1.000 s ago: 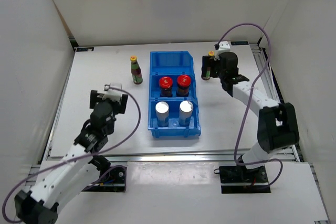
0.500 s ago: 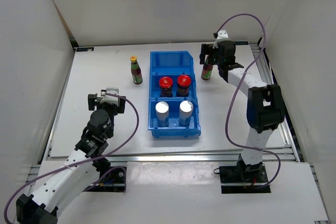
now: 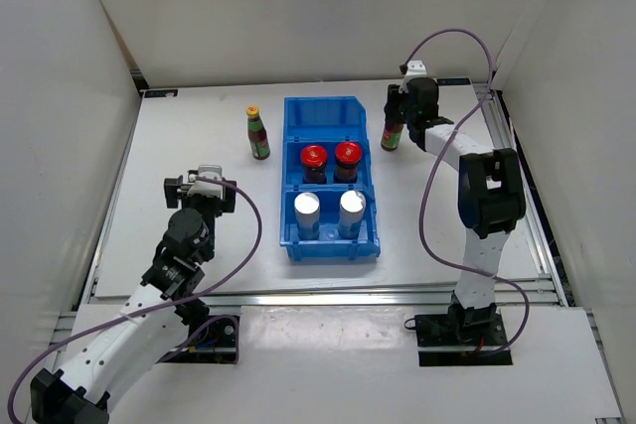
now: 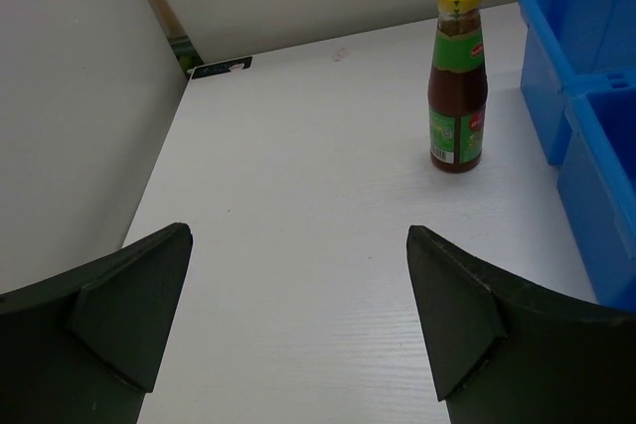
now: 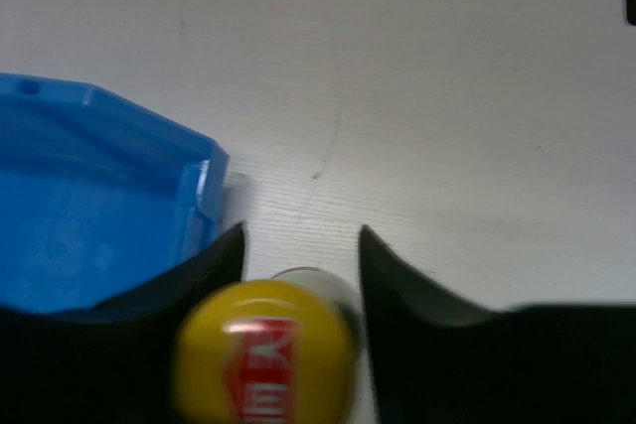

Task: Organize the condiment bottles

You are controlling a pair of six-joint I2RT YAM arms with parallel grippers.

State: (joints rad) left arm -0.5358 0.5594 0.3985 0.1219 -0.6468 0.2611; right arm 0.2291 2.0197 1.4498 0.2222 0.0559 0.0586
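Right gripper (image 5: 301, 237) is narrow, one finger on each side of the neck of a yellow-capped bottle (image 3: 393, 134); can't tell if the pads actually press it. That bottle stands upright on the table (image 3: 179, 146) just beside the far right corner of the blue bin (image 3: 323, 100), a thin gap of white between them. The bin's angled corner wall sits right next to the left finger in the right wrist view, so that side is tight. Away from the bin, to the right and far side, there is bare white table up to the metal rail (image 3: 507, 136) and the enclosure wall. A purple cable (image 3: 467, 42) loops above the right arm. Inside the bin: far compartment shows blue floor, middle compartment holds two red-lidded jars (image 3: 314, 158) side by side, near compartment holds two white cylinders (image 3: 307, 212) side by side, all upright. A second yellow-capped bottle (image 4: 457, 76) stands upright just off the bin's far left side, apart from the wall. Left gripper (image 4: 296, 245) is spread wide, holding nothing, over open table well left of the bin's near half, pointed toward that bottle.
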